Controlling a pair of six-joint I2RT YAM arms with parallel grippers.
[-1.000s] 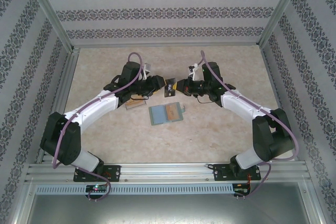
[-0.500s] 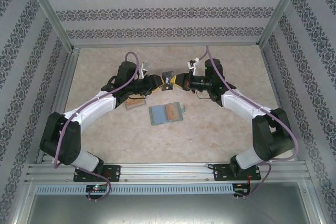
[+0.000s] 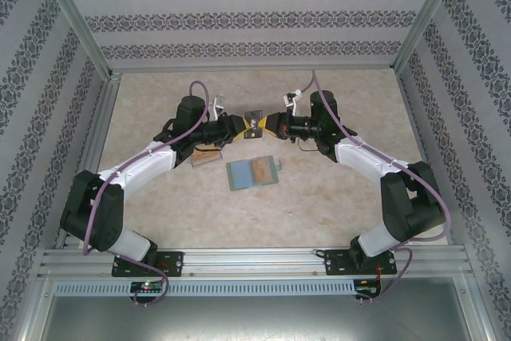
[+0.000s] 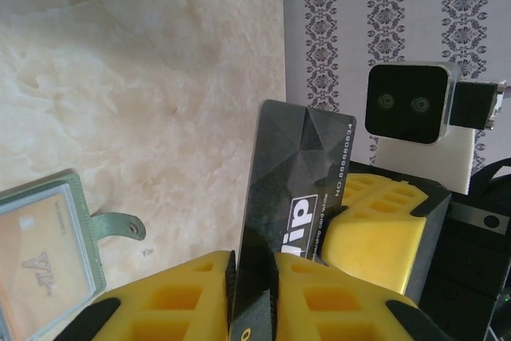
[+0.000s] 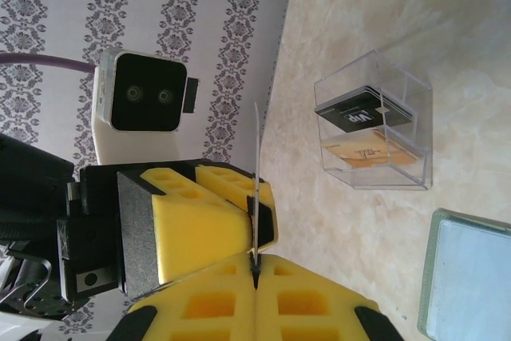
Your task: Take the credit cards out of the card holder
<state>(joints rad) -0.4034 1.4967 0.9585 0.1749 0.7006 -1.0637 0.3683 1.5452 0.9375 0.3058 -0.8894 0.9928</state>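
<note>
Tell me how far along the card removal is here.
Done: the dark card is out of the card holder. In hand: the right gripper pinches it above the table, and the left gripper is still closing around it. Remaining: a tan card lies in the open holder.

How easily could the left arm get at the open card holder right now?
Probably not yet. The card holder lies open and uncovered on the table near it, but the left gripper is still closing around the dark card, which the right gripper pinches, so it is occupied.
</note>
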